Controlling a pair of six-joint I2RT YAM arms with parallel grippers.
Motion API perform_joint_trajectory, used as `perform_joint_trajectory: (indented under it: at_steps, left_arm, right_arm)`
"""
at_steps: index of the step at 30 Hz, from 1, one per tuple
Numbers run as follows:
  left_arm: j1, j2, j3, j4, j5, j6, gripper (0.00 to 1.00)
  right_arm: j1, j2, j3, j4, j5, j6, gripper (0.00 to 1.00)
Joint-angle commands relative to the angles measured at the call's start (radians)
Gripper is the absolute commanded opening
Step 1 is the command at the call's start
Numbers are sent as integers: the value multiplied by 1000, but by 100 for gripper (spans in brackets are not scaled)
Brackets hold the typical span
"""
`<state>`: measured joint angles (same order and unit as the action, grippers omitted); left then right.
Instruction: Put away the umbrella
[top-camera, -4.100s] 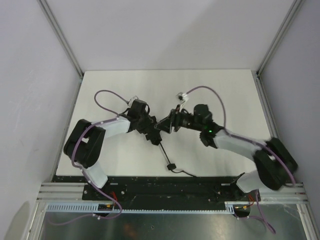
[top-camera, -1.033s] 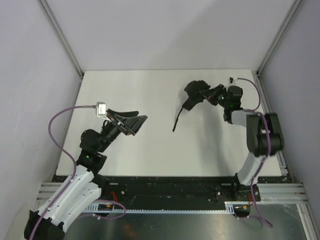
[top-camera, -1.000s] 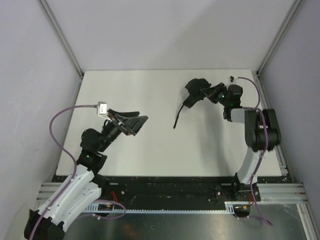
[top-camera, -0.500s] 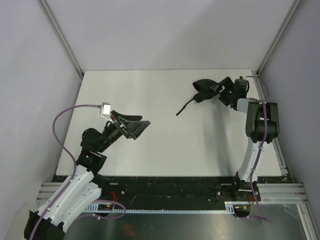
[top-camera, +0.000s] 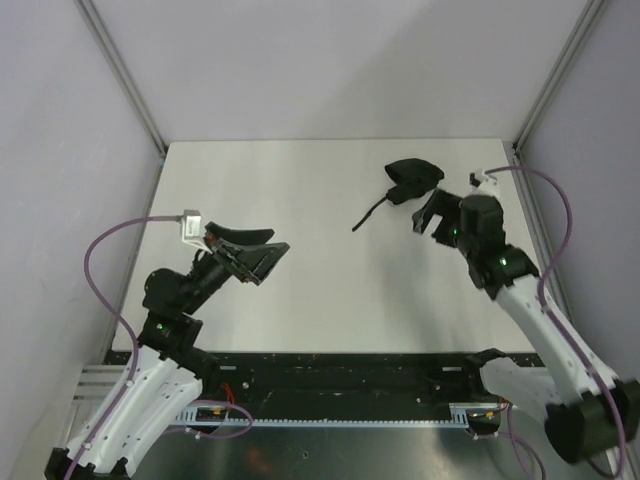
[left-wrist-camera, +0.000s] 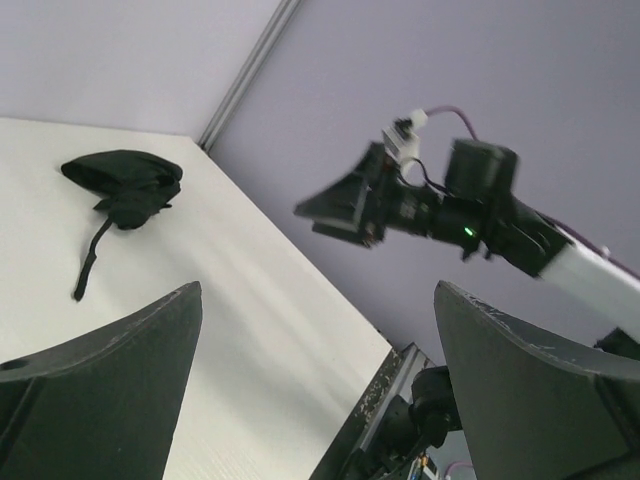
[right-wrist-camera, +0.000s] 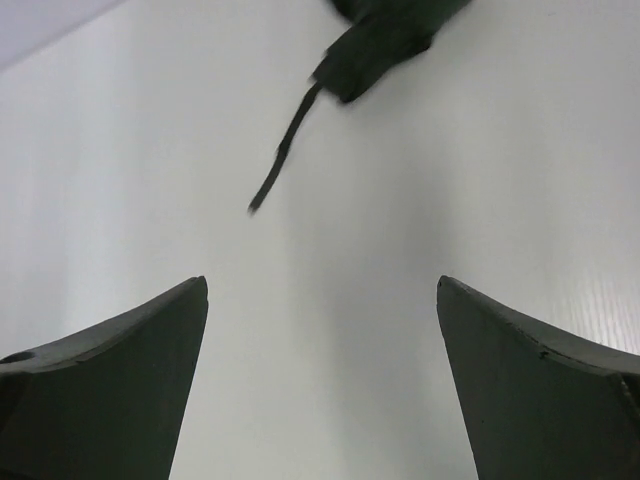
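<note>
A white bench (top-camera: 300, 200) sits between pale lavender walls (top-camera: 300, 70). The folded black umbrella (top-camera: 412, 176) lies at the bench's far right. The right hand (top-camera: 428, 210) hovers just beside it without touching, fingers apart. The left hand (top-camera: 270, 250), also spread, is well apart.

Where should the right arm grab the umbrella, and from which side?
Probably the bunched black body of the umbrella, not its thin tail, which lies flat on the table and looks too slim to pinch. The body is a raised lump, so come from above on its near side, where the open right gripper hangs, with the jaws across its short width.
</note>
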<state>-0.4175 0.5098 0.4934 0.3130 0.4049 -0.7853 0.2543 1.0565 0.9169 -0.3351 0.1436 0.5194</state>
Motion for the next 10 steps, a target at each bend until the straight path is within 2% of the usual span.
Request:
perform_joint_trajectory:
  at_steps: [1,4,6,10]
  left_arm:
    - [7,-80,56,-54,-63,31,99]
    - [7,-153,60,-94,-134,49,99]
    - [7,-207,58,-107,-179,59,99]
    - [8,-305,59,-133,-274,78,100]
  right_arm:
    - [170,-231,-32,-217,194,-71,99]
    - [230,-446,-32,-269,200,-96,99]
    - [239,-584,-34,-268,134,-117,99]
    - [241,-728,-9,-288,98,-135,99]
